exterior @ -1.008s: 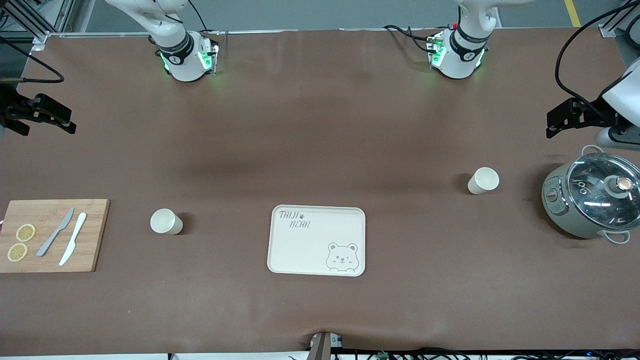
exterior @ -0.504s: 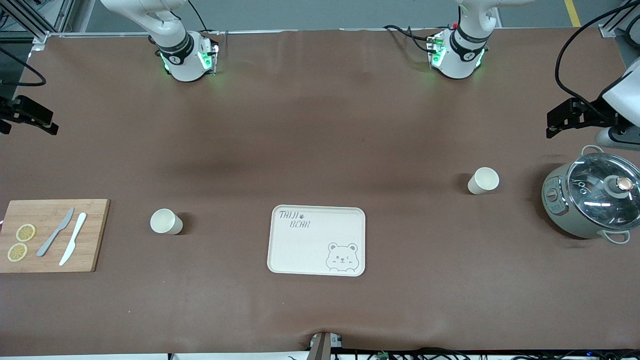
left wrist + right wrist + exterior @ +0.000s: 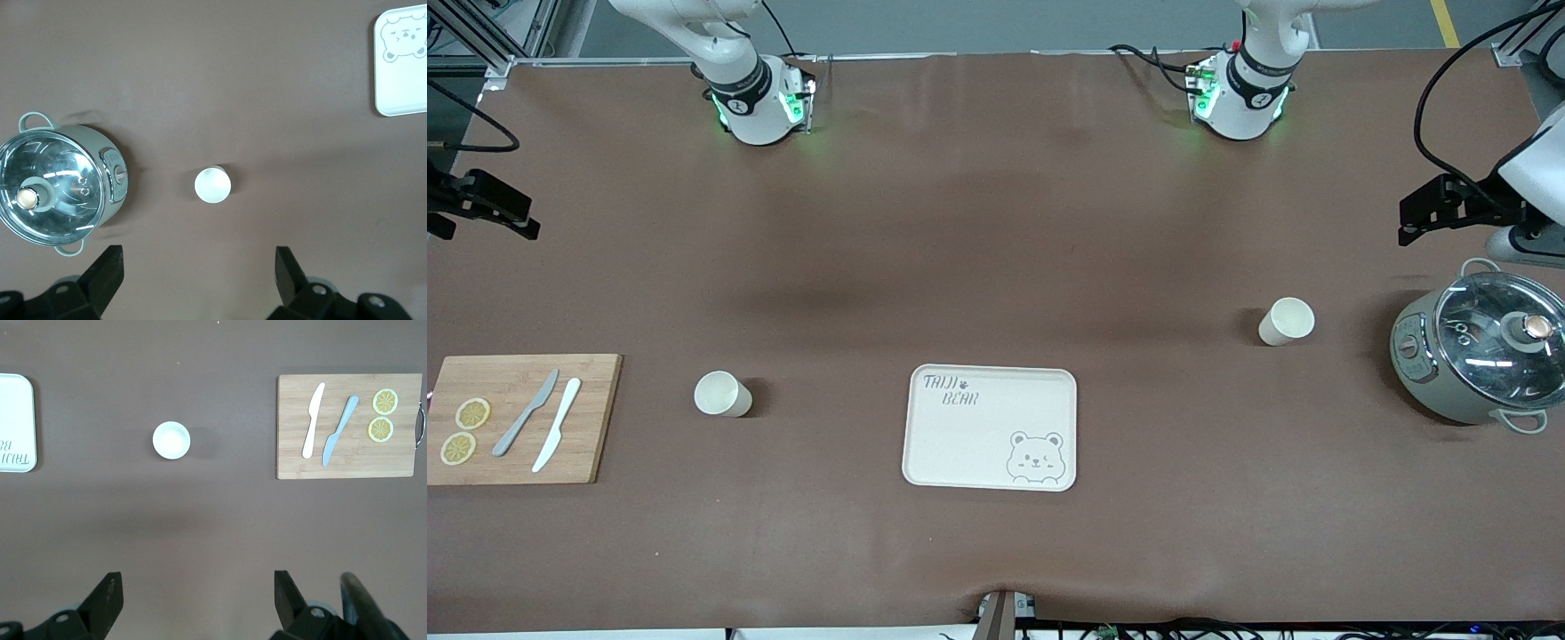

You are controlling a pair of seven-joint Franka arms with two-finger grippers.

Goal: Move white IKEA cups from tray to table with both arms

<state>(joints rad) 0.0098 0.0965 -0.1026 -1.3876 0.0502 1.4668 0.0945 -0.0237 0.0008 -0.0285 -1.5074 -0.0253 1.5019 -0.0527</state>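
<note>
Bear tray [image 3: 400, 67] cut by frame edge in both wrist views; lettering truncated in right wrist view. Right gripper [image 3: 480, 206] partly out of front frame. Cutting board [image 3: 516, 418] clipped at front frame edge. Pot [image 3: 1476, 356] lid clipped at frame edge.

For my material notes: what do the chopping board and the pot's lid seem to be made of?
Chopping board: looks like bamboo or light wood, matt, going by the tan colour and fine parallel grain. Pot's lid: apparently clear glass, glossy, with bright reflections and the inside showing through; its knob looks like metal.
</note>
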